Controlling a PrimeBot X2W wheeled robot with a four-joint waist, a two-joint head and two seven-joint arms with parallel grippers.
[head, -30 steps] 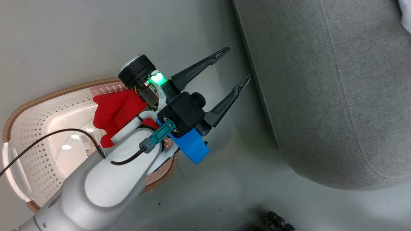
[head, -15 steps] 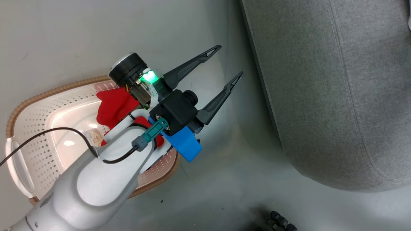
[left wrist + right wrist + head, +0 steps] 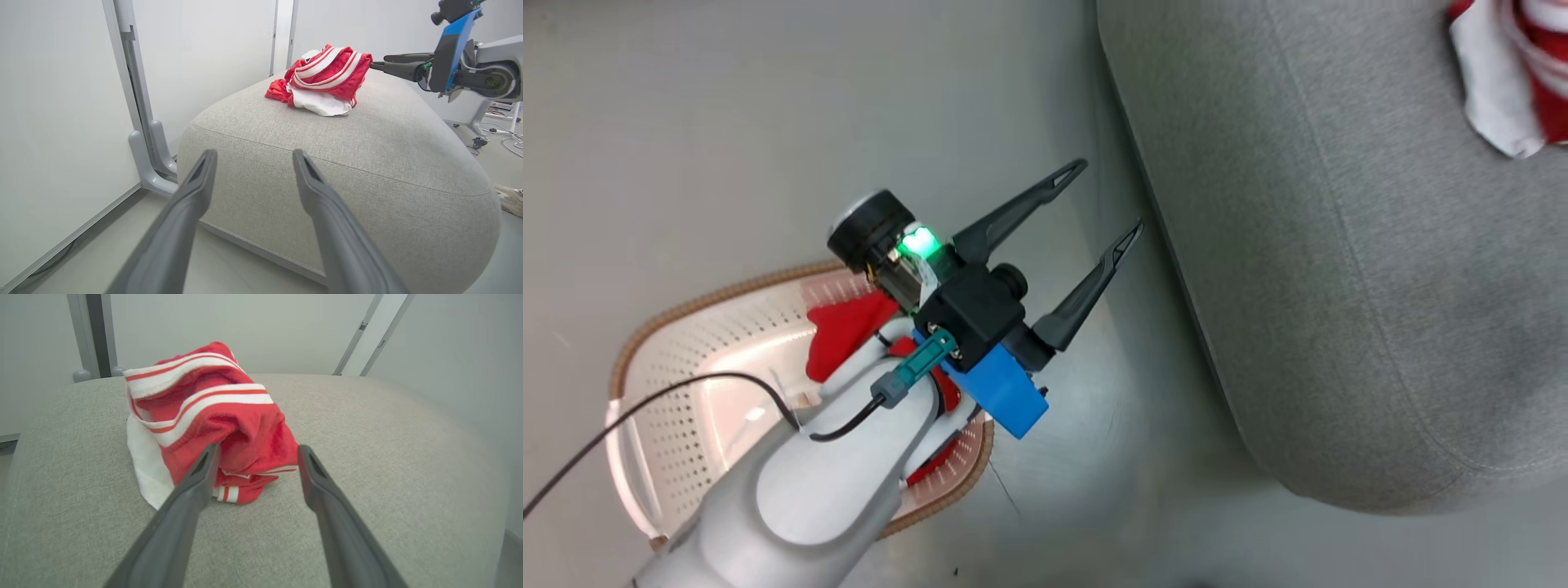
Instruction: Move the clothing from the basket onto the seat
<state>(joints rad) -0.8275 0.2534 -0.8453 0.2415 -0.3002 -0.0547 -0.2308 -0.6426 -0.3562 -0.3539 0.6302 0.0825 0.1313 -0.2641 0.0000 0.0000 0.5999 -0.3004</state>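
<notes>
Floor (image 3: 768, 122): pale grey, smooth and faintly glossy; white wall panels (image 3: 61, 102) stand behind the seat
Change: the whole head view has shifted since half a second ago, which is a camera move; a corner of the striped garment (image 3: 327, 73) now shows at that view's top right; the left gripper's spread and the cloth in the basket are as before
Seat (image 3: 1339, 286): grey woven upholstery, rounded edges, a stitched seam near the rim
Basket (image 3: 727, 290): cream perforated plastic with a brown woven-look rim; on the floor left of the seat, partly under the left forearm
Plain red garment (image 3: 845, 327): crumpled inside the basket at the end nearer the seat
Striped garment: bunched heap on top of the seat, red with white bands and a white panel below; no clear long axis; in the right wrist view the bands run side to side
Left gripper (image 3: 1107, 198): fingers wide apart, holding nothing, pointing up and right toward the seat's edge
Right gripper (image 3: 258, 448): fingers apart and level over the seat, aimed at the heap; contact cannot be told
</notes>
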